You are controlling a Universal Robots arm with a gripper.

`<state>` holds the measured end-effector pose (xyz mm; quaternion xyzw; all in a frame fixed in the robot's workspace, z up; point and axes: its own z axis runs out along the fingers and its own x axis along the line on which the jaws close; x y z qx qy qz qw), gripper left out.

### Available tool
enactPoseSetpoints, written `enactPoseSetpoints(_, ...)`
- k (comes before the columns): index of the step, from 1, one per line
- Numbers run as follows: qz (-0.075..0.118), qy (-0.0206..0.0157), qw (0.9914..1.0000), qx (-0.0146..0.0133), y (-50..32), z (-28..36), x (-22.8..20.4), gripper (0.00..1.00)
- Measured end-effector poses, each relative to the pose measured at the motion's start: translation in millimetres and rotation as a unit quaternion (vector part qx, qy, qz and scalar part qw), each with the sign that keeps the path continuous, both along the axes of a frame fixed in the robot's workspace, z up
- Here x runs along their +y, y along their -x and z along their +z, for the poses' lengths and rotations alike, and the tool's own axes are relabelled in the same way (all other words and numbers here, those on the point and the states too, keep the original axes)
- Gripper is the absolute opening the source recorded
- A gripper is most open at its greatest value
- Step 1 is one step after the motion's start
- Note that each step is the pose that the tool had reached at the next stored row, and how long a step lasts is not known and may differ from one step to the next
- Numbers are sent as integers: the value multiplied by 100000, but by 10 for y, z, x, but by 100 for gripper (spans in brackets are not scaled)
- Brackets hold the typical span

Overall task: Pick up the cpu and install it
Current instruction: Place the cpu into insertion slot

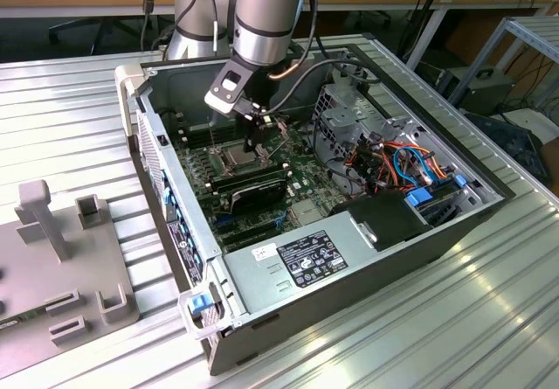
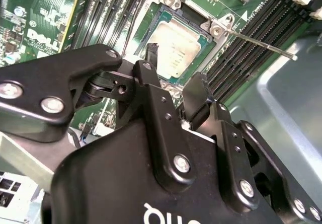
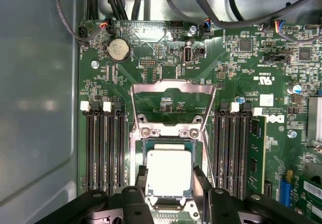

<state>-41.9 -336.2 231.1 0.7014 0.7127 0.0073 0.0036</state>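
The cpu [image 3: 168,173], a small square chip with a dull silver top, lies flat in the motherboard socket [image 3: 168,142]. In both wrist views my gripper [image 3: 170,177] is part open just above it, the two black fingertips apart, so it is not shut on the chip. The second wrist view shows the cpu [image 2: 177,48] just past the fingertips [image 2: 197,89], inside the socket's rim. In the exterior view my gripper [image 1: 253,142] is low inside the open computer case [image 1: 454,232], over the socket.
The hinged metal socket frame [image 3: 171,90] stands folded back, and its thin lever [image 2: 261,43] sticks out sideways. Memory slots [image 3: 103,148] flank the socket, with one module [image 3: 256,153] seated. Cables [image 1: 393,162] and the power supply [image 1: 306,258] fill the case's near side.
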Motion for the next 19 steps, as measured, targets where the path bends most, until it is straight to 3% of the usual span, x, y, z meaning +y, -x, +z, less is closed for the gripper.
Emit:
enactPoseSetpoints(2,-2,2,100000,2,0,-33,0,48)
enactPoseSetpoints(17,-2,7,100000,4,0,-40,0,48)
enactPoseSetpoints(19,-3,8,100000,5,0,-40,0,40)
